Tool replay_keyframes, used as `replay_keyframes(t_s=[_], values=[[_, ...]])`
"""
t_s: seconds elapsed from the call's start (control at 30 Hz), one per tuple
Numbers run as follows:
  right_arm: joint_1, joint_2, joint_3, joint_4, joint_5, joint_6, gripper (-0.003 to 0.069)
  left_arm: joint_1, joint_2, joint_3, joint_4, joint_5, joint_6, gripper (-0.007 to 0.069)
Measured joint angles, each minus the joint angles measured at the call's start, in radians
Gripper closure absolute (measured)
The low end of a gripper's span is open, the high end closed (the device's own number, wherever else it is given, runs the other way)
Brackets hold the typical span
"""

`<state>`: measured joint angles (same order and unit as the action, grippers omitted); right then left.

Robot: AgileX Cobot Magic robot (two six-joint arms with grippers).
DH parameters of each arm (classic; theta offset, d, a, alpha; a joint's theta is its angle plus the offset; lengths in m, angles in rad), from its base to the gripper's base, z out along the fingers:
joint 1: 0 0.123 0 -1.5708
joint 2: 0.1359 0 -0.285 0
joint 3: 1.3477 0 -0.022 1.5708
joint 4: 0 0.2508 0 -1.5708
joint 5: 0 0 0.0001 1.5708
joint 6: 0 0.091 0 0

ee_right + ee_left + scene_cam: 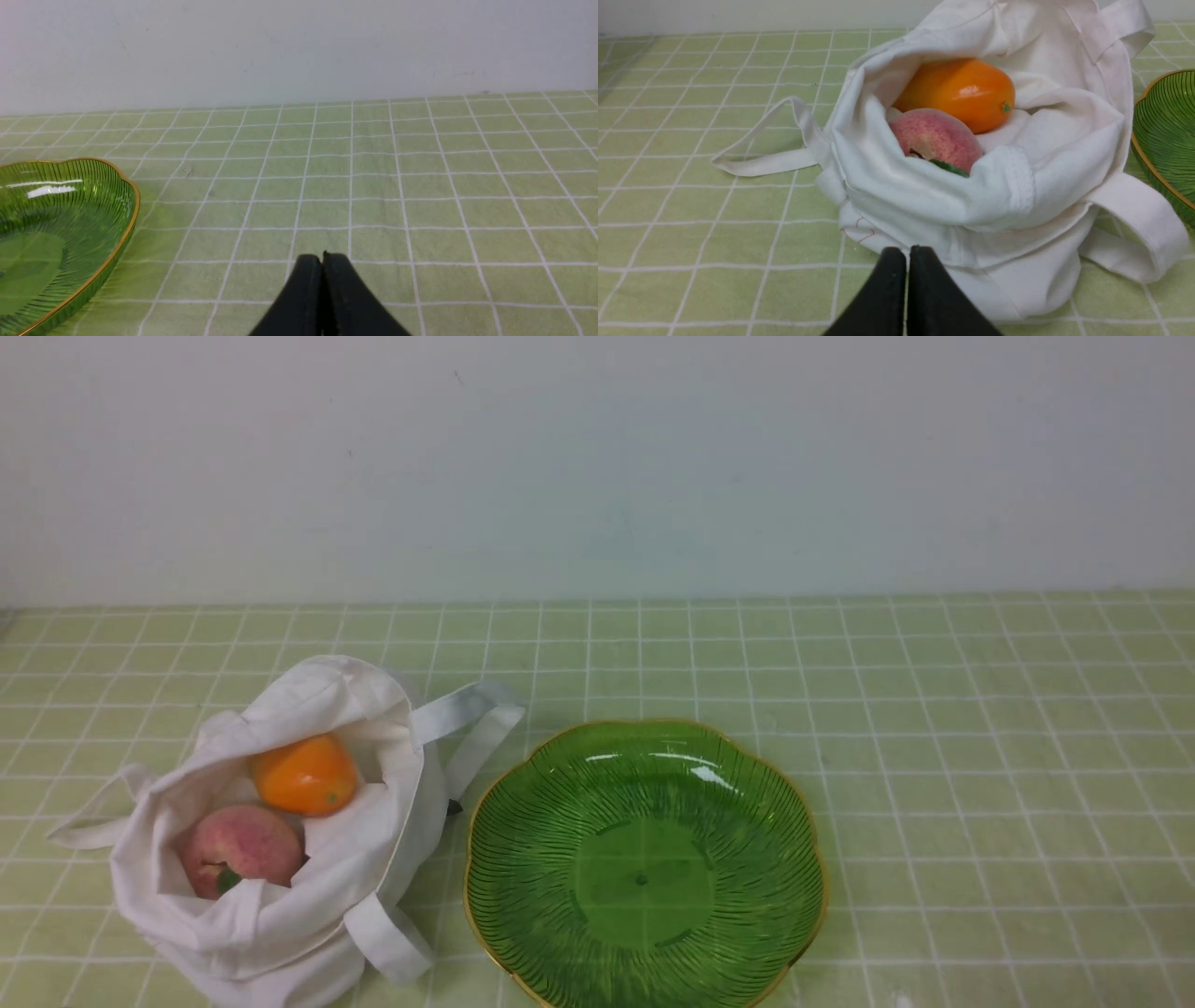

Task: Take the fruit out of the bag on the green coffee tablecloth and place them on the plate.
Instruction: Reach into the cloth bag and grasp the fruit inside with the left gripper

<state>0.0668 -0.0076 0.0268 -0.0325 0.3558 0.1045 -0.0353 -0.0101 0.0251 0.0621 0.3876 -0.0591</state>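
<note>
The white cloth bag (369,845) lies open at the front left of the green checked tablecloth (934,756). Inside it sit the orange mango-like fruit (306,775) and the pink peach (241,849) with its green leaf. The green glass plate (560,933) with a gold rim stands right of the bag and holds nothing. Neither gripper shows in the front view. In the left wrist view my left gripper (908,249) is shut and empty, just short of the bag (1041,154), with the mango (962,91) and peach (934,137) beyond. My right gripper (322,256) is shut and empty over bare cloth, right of the plate (93,200).
A plain white wall (597,457) rises behind the table's far edge. The bag's strap handles (467,719) trail toward the plate and out to the left (89,826).
</note>
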Motion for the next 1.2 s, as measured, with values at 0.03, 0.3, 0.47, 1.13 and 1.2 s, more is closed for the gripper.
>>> replay_keyframes(t_s=[0.03,0.3,0.47,1.13,1.2], values=[[0.0,0.0,0.0,0.0,0.0,0.0,0.0674,0.0,0.0,0.0,0.0,0.0,0.0,0.0632],[0.0,0.0,0.0,0.0,0.0,0.0,0.0674,0.0,0.0,0.0,-0.014,0.0,-0.008,0.0632],[0.0,0.0,0.0,0.0,0.0,0.0,0.0674,0.0,0.0,0.0,-0.335,-0.036,-0.199,0.0632],[0.0,0.0,0.0,0.0,0.0,0.0,0.0674,0.0,0.186,-0.411,-0.9,0.174,0.091,0.0632],[0.0,0.0,0.0,0.0,0.0,0.0,0.0674,0.0,0.344,-0.534,-0.797,0.294,0.106,0.0632]])
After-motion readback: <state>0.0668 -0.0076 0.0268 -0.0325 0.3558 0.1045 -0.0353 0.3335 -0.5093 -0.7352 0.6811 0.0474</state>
